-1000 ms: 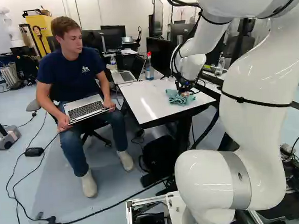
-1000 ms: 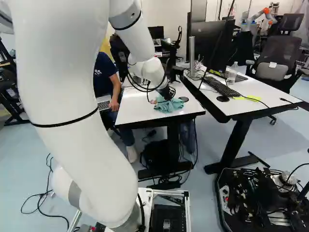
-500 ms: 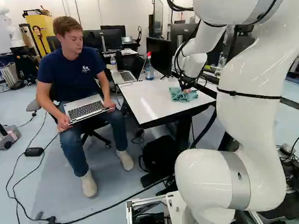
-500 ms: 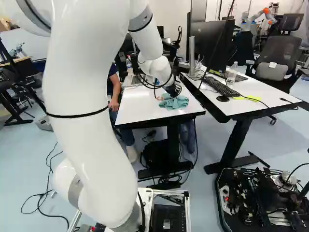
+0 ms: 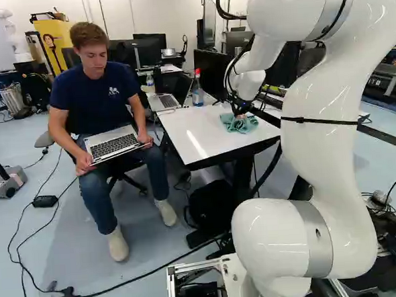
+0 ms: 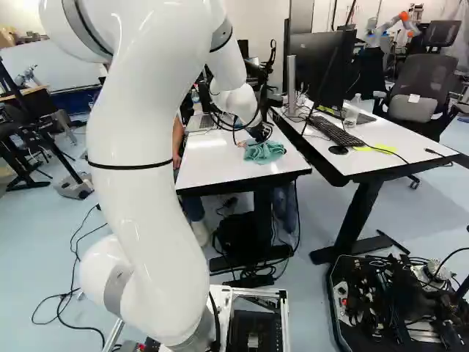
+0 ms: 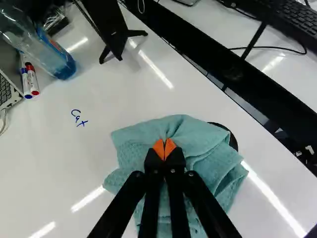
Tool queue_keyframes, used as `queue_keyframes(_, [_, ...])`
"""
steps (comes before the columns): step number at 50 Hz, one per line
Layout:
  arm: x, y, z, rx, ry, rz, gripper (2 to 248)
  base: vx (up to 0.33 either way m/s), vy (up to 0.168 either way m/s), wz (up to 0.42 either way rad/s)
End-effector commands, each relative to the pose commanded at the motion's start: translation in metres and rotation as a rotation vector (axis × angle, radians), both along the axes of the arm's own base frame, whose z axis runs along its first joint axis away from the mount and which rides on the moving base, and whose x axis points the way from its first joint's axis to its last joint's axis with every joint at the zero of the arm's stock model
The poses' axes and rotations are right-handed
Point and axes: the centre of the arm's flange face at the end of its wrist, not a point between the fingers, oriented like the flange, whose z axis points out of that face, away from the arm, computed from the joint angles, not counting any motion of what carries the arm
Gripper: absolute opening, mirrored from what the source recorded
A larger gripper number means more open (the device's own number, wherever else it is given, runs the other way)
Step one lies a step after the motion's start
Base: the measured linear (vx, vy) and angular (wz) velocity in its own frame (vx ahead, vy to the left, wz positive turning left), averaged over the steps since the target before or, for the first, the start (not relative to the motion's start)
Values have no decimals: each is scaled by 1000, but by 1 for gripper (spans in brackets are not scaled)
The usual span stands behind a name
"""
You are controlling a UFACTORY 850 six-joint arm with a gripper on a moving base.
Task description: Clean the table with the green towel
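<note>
The gripper (image 5: 240,115) reaches down to the far tabletop in the left base view, on the green towel (image 5: 234,125). In the wrist view the gripper (image 7: 164,149) has its orange tips together, pinching a fold of the towel (image 7: 143,134); the cloth lies bunched on the white table (image 7: 54,163) beneath and around the fingers. Small blue handwriting (image 7: 79,118) marks the tabletop, apart from the towel. A black disc (image 7: 231,139) in the table is partly covered by the cloth's edge.
A bottle (image 7: 57,59), two markers (image 7: 31,82), a laptop (image 5: 165,101) and a monitor stand (image 7: 116,42) occupy the table's far part. A seated person with another laptop is beside the table. A second desk (image 6: 366,158) adjoins, beyond a dark gap.
The arm has shifted and carried the towel a little farther across the table, over the black disc. My gripper has stayed shut on the cloth. The base has not moved.
</note>
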Motion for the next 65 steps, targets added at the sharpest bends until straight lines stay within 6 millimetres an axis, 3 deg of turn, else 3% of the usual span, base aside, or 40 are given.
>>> queue_keyframes(6, [4, 10, 0, 0, -1, 17, 22, 0, 0, 0])
queue_keyframes(16, [-6, 24, 1, 2, 7, 37, 22, 0, 0, 0])
queue_keyframes(65, [-101, 62, 9, 8, 39, 74, 22, 0, 0, 0])
